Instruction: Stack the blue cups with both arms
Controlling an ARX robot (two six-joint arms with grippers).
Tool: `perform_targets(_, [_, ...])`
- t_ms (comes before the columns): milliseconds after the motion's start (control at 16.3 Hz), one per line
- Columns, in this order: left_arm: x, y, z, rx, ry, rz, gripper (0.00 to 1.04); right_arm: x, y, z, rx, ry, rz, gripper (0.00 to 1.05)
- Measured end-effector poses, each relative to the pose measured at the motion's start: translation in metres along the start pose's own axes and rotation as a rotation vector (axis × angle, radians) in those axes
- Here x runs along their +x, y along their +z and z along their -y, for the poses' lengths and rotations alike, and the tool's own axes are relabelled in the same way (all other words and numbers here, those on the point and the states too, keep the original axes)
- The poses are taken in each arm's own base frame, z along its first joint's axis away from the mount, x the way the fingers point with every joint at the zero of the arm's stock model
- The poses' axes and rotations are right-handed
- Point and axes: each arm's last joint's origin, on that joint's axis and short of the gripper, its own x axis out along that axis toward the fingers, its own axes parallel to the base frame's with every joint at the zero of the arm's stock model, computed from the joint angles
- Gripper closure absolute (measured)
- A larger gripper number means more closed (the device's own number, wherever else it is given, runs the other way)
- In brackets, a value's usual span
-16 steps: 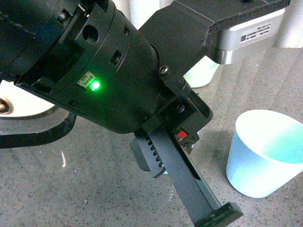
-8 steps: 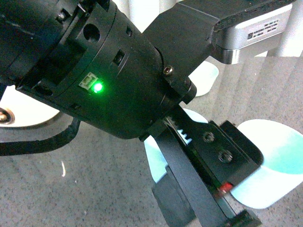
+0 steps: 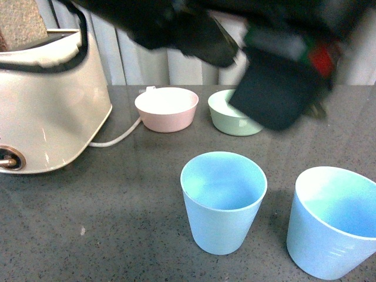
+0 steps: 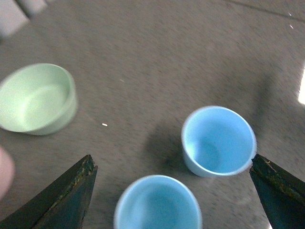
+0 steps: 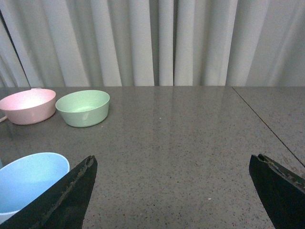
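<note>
Cup [image 3: 223, 202] and second cup [image 3: 332, 226]: light sky blue, plain, no pattern.
Pink bowl [image 3: 167, 109]: pale pink, plain.
Green bowl [image 3: 229, 120]: pale mint green, plain.
Table [image 3: 117, 200]: dark grey with fine light speckle.
Toaster [image 3: 47, 111]: cream body, black trim.
Cord [image 3: 117, 138]: white.
Curtain [image 5: 157, 43]: off-white, vertical pleats.
Arm [image 3: 276, 88]: black, with a red mark [image 3: 322, 59].

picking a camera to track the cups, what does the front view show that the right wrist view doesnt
Only the front view: two blue cups, one left of the other, standing apart; the cream toaster; a blurred black arm overhead. Only the right wrist view: the right gripper, fingers spread open, and a tabletop seam. Both: the pink bowl, the green bowl, the curtain, and one blue cup; which one the wrist view catches is unclear.
</note>
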Motion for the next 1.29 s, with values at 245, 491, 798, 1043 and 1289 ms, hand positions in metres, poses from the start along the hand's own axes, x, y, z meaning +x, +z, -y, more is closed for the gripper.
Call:
perform_targets(245, [-0.031,0.009,-0.047,-0.144,0.214,0.192,0.07,0.000,0.000,0.000,0.000,0.000,0.000,0.07])
perform_targets(491, [-0.117,-0.001,-0.091,-0.378,0.495,0.482,0.07,0.000,0.000,0.000,0.000,0.000,0.000,0.07])
perform_targets(798, [-0.187,-0.070,-0.069,-0.427,0.946,0.520,0.26,0.000,0.000,0.000,0.000,0.000,0.000,0.07])
perform_targets(1043, [-0.175,-0.132,-0.017,-0.360,1.002,0.483,0.73,0.000,0.000,0.000,0.000,0.000,0.001,0.07])
perform_targets(1289, [-0.147,-0.187,0.033,-0.370,1.021,0.469,1.04,0.000,0.000,0.000,0.000,0.000,0.000,0.07])
